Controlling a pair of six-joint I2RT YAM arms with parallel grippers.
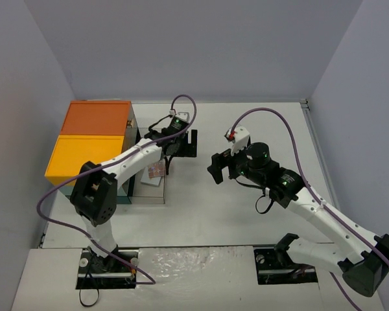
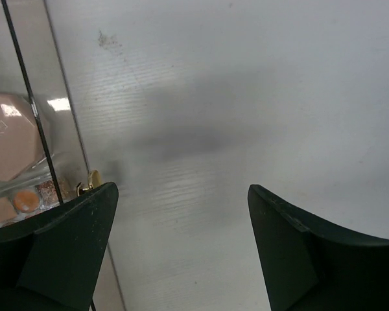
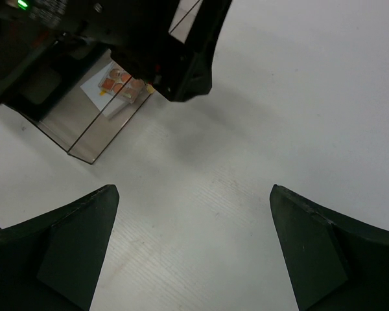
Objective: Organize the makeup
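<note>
A pinkish palette (image 1: 157, 170) with small orange pans lies in a clear tray (image 1: 149, 192) beside the teal box. In the left wrist view the pans (image 2: 26, 201) and a peach piece (image 2: 10, 136) show behind the tray's wall. In the right wrist view the palette (image 3: 121, 82) lies on a white card (image 3: 94, 87). My left gripper (image 1: 181, 150) is open and empty over bare table, just right of the tray (image 2: 181, 189). My right gripper (image 1: 213, 167) is open and empty, further right, facing the left one (image 3: 194, 189). The puff, sponges and pencils are out of view.
A large teal box (image 1: 91, 139) with an orange and yellow top stands at the left, against the tray. Grey walls close the table at the back and both sides. The left gripper's body (image 3: 155, 39) fills the top of the right wrist view.
</note>
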